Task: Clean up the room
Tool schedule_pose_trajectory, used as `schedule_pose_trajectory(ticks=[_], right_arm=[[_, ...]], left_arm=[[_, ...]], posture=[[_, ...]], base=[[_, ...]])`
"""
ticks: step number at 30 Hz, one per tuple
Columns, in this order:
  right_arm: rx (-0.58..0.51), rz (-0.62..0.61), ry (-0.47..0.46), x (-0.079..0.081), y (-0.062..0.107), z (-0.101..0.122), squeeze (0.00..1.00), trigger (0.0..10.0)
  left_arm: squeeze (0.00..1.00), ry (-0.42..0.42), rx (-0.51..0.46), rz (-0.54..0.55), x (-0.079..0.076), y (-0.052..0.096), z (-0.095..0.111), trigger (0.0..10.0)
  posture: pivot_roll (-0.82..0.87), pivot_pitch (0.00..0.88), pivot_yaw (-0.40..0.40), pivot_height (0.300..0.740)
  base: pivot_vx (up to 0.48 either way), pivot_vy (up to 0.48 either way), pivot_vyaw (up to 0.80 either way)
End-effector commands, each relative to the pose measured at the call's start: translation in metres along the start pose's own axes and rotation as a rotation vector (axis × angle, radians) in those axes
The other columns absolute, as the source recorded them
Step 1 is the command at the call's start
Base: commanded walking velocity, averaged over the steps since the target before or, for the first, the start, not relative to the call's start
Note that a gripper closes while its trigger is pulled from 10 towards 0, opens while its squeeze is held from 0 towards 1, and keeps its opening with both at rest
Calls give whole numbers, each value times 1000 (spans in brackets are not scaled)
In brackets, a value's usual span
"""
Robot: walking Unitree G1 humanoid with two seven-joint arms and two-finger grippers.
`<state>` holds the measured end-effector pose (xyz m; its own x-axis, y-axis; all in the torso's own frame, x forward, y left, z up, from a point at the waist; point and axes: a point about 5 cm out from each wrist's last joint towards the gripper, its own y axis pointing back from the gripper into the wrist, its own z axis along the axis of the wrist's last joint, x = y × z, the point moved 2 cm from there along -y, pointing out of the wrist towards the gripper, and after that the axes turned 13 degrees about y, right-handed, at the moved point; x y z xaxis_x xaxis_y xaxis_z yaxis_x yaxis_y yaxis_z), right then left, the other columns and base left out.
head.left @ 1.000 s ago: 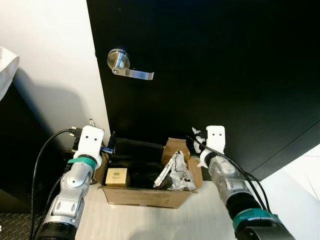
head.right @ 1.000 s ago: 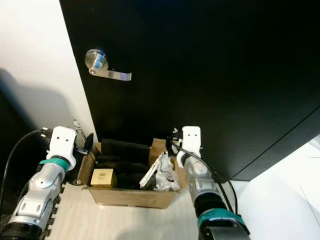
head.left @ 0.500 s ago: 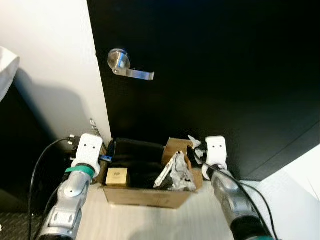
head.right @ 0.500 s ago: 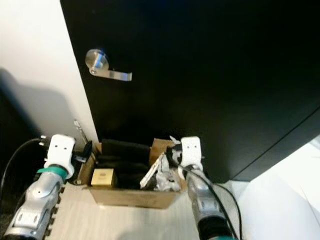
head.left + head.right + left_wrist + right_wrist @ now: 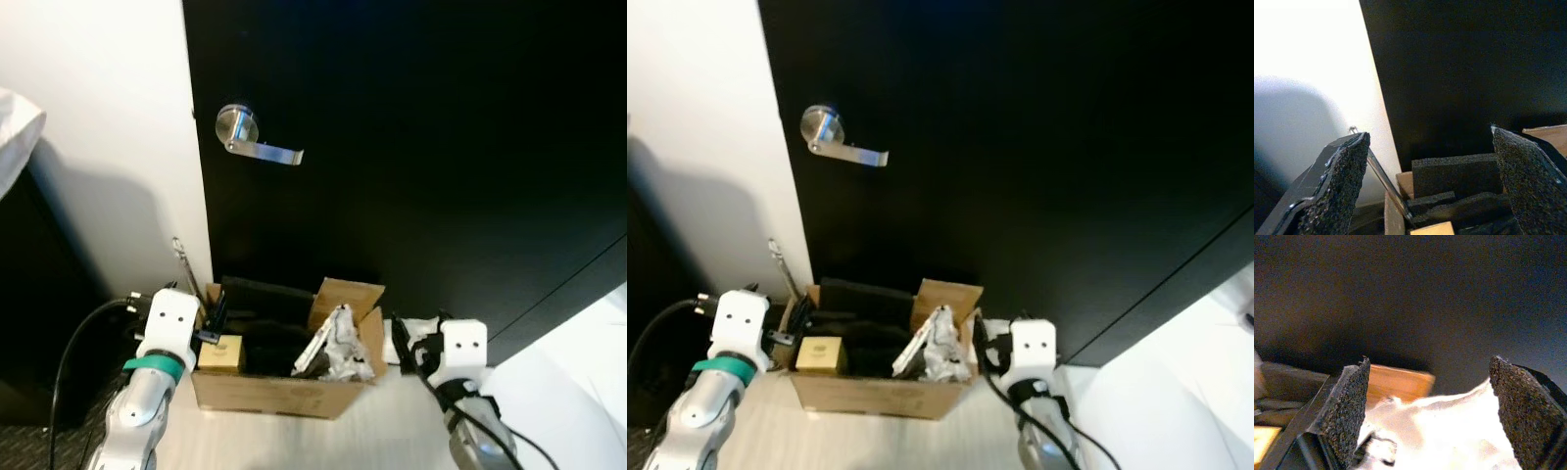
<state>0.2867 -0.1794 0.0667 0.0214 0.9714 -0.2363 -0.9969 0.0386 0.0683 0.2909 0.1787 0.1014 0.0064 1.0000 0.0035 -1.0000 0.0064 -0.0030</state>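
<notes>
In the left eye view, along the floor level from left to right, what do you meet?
Left gripper → small tan square box inside the brown cardboard box → crumpled white and grey wrapping → right gripper.

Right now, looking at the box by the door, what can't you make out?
- Brown cardboard box: its lower contents are hidden in the head views by black foam pieces and crumpled white wrapping.
- White scrap: overexposed in the right wrist view, so unidentifiable.
- Small tan box: its label is too small to read.
</notes>
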Motion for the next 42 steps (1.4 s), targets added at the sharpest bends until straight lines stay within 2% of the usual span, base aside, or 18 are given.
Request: schedule_pose_trajectory(ticks=[1,4,5,12,17,21,26,30,42], right_arm=[[69,-37,3,-4,0,-12,0,10000],[95,-57,-14,0,-2,-13,0,10000],[94,-53,-2,7,-2,-12,0,10000],[71,-44,35,16,0,-5,0,10000],[78,-36,7,16,-5,-4,0,10000],[74,-7,39,15,-11,0,0,10000],[96,-24,29,8,-19,-1,0,10000],[123,5,23,12,-24,-4,0,10000],[126,21,12,15,-24,-4,0,10000]], left_arm=[[0,-6,25,0,-3,-1,-5,10000],[0,-5,31,15,-1,-2,-5,10000],[0,-1,34,12,-2,-2,-5,10000],[0,15,28,-15,-4,-4,-3,10000],[0,16,3,-8,-4,-10,3,10000],[0,13,-5,11,-2,-15,6,10000],[0,11,7,35,3,-10,3,10000],[0,20,17,49,4,-9,0,10000],[0,32,23,41,3,-5,-3,10000]], posture=[[137,9,-81,740],[145,2,-72,740],[126,0,-37,740],[115,0,-9,740],[115,0,-16,740],[107,0,-32,740],[112,6,-42,740],[109,6,-50,740],[107,2,-50,740]], base=[[0,0,0],[0,0,0],[0,0,0],[0,0,0],[0,0,0],[0,0,0],[0,0,0],[0,0,0],[0,0,0]])
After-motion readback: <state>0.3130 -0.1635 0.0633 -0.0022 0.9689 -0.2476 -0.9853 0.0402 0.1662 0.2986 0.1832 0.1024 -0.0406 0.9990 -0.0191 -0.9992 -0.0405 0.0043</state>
